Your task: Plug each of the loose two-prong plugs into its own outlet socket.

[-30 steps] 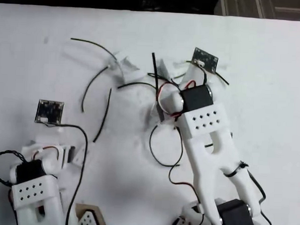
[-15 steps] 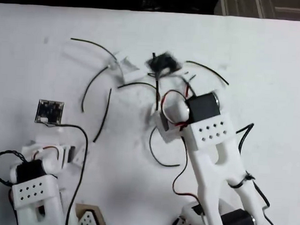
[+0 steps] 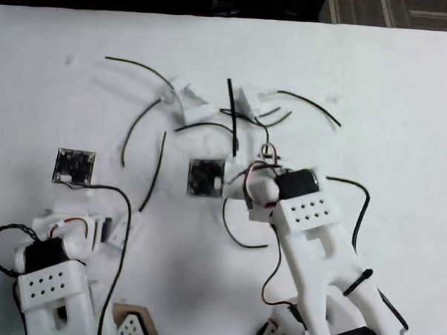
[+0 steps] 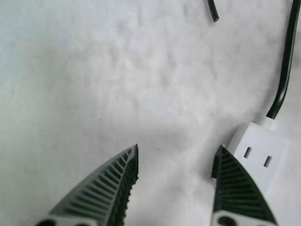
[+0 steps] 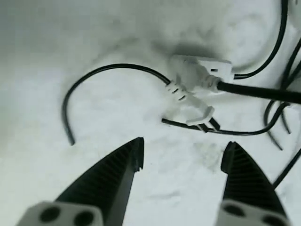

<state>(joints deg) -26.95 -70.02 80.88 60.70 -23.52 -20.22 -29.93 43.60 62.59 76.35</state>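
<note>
Right hand (image 5: 184, 143): open, facing a loose plug (image 5: 194, 107), upper centre of high view.
Left hand (image 4: 177, 149): open, outlet socket (image 4: 258, 155) just beside one finger.
Advice: plug body is best gripped squarely, prongs left clear.

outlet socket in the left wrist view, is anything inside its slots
Nothing: both slots of the outlet socket are bare, no prongs in them. A finger of the left gripper covers part of it.

White outlet socket (image 4: 257, 147) on black cord (image 4: 285, 61), white table (image 4: 94, 70); the ribbed left tool (image 4: 177, 148) looks perhaps dark green.
</note>
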